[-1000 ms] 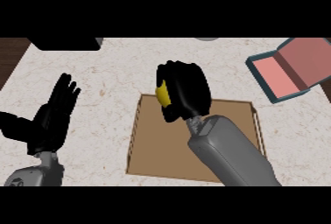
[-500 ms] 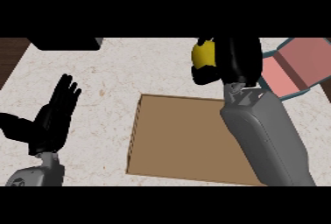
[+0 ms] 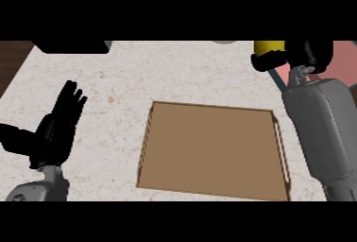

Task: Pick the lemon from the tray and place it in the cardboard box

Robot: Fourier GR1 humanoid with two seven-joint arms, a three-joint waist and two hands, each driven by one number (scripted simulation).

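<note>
Right hand [image 3: 300,56] fingers curl round lemon [image 3: 270,48] at 1 o'clock; cardboard box [image 3: 213,151] lies in the middle. Left hand [image 3: 57,127] rests open.

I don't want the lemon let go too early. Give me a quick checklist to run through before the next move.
1. Lemon in right hand: ok, fingers curled round it.
2. Lemon over the box: cannot tell; hand and forearm hide most of the pink box.
3. Tray out of the way: ok, the lemon is off it, up and to its right.
4. Left hand clear: ok, open at the left, resting.
5. Release: not ok yet.
</note>
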